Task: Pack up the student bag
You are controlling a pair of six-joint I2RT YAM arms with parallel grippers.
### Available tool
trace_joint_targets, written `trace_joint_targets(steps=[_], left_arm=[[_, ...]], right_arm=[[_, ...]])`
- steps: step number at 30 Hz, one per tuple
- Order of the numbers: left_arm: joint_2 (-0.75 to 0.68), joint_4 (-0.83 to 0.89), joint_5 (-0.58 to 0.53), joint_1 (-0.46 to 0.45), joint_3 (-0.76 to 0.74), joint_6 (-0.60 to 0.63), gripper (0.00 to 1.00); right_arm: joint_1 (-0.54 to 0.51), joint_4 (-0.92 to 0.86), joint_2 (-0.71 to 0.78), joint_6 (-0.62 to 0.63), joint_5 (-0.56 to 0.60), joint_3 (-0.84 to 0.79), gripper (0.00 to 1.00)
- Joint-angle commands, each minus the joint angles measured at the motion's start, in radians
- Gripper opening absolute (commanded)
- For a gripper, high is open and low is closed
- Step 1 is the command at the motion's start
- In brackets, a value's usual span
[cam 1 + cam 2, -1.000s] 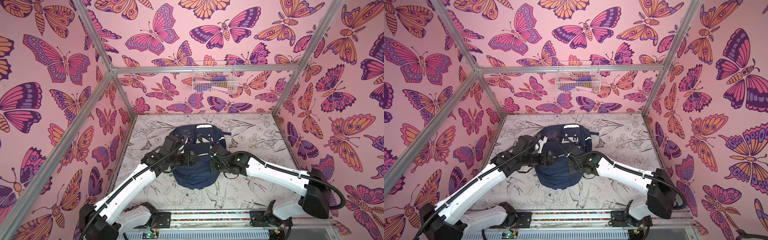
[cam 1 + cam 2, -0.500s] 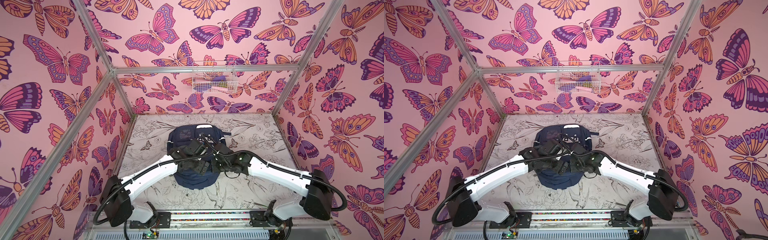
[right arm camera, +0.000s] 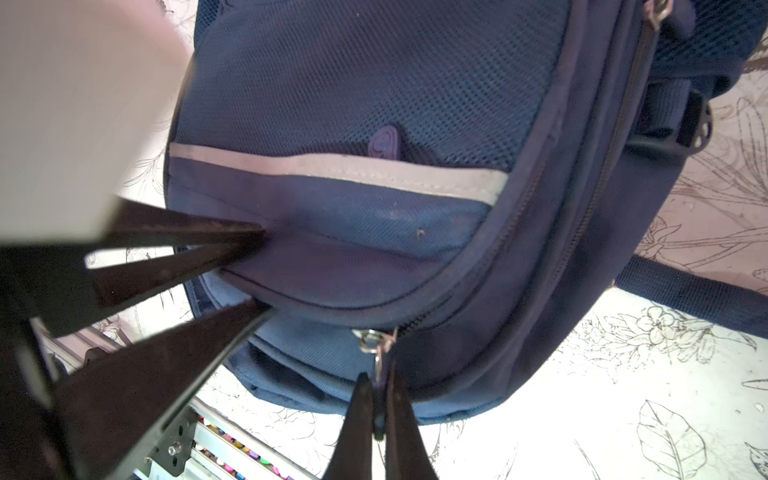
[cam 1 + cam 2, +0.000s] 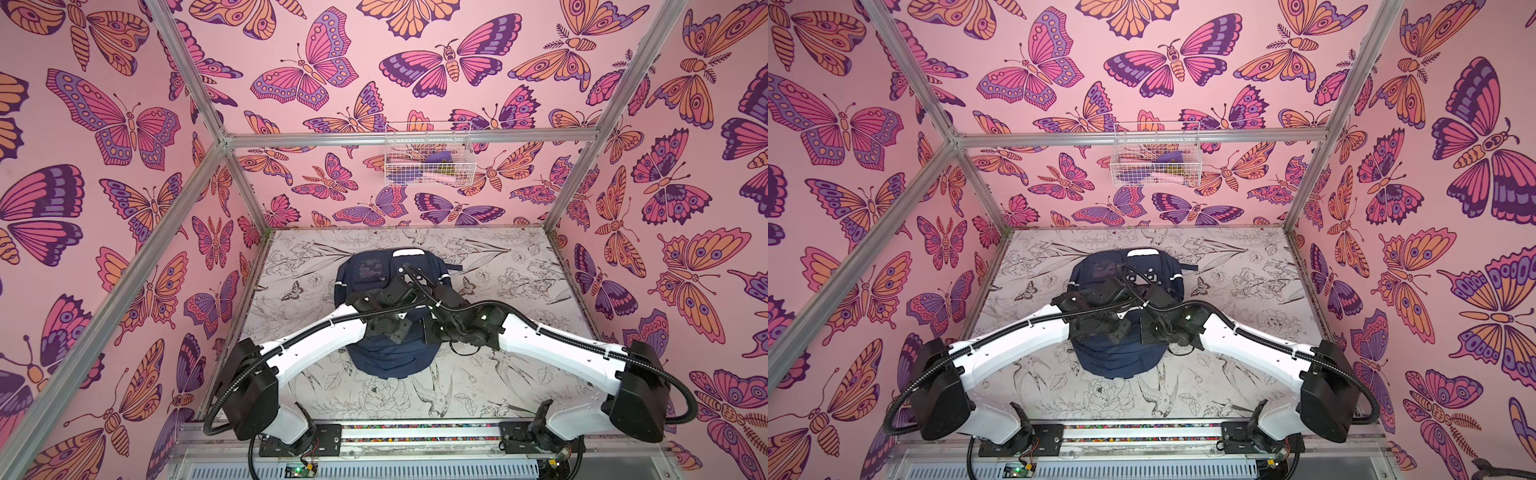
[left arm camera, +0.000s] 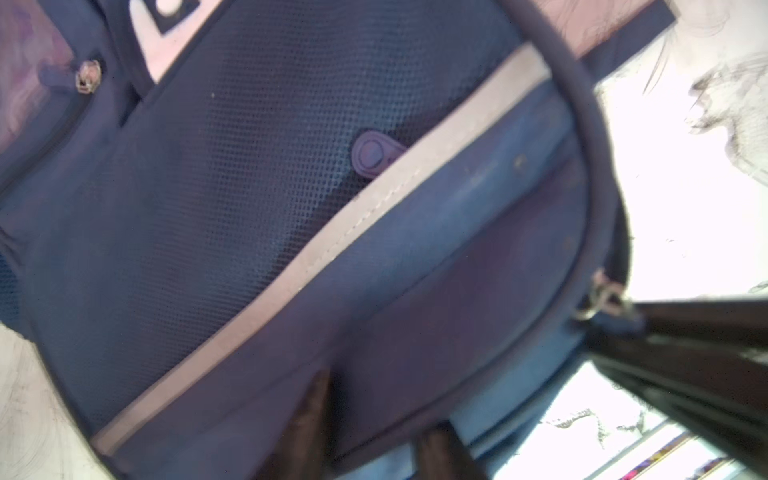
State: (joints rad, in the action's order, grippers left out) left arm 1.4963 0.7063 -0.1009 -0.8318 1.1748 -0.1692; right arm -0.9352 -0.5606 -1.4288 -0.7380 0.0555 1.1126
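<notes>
Navy fabric fills both wrist views: the student bag (image 4: 388, 359) lies flat at the middle of the flower-printed table (image 4: 511, 257), front panel up, with both arms meeting above it. The right gripper (image 3: 376, 380) is pinched tight on the metal zip pull (image 3: 368, 341) at the bag's curved edge. The left gripper (image 3: 266, 274) is narrowed onto a fold of the front pocket, a finger on either side of its piped rim. The step in hand appears to be working the zip, the left arm bracing the cloth while the right draws the slider. Whether the zip is being opened or closed cannot be told. The next move likely calls for a pull that follows the curve of the zip track, with the fabric held taut so the slider does not snag.
</notes>
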Motion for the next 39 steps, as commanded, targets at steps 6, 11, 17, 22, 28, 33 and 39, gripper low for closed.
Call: trace_joint_targets(steps=[6, 11, 17, 22, 28, 33, 39], left_arm=[[-0.054, -0.026, -0.093, -0.007, -0.029, 0.004, 0.0], [-0.105, -0.044, -0.13, -0.007, -0.074, 0.015, 0.0], [-0.124, -0.044, -0.125, -0.007, -0.09, 0.024, 0.0], [-0.137, -0.044, -0.11, -0.008, -0.095, 0.051, 0.0], [-0.189, -0.049, -0.032, -0.017, -0.12, 0.112, 0.0], [-0.203, -0.048, -0.002, -0.043, -0.136, 0.148, 0.0], [-0.213, -0.047, -0.015, -0.059, -0.15, 0.163, 0.0]], right_arm=[[0.026, -0.01, 0.076, -0.009, 0.039, -0.007, 0.0], [0.082, -0.086, 0.096, 0.024, 0.067, -0.001, 0.0], [0.169, -0.164, 0.132, 0.078, 0.101, -0.014, 0.0], [0.282, -0.17, 0.097, 0.156, 0.073, 0.006, 0.0], [0.369, -0.163, -0.024, 0.244, 0.024, 0.122, 0.0], [0.425, -0.164, -0.169, 0.283, -0.02, 0.239, 0.0], [0.489, -0.195, -0.308, 0.263, 0.005, 0.352, 0.0]])
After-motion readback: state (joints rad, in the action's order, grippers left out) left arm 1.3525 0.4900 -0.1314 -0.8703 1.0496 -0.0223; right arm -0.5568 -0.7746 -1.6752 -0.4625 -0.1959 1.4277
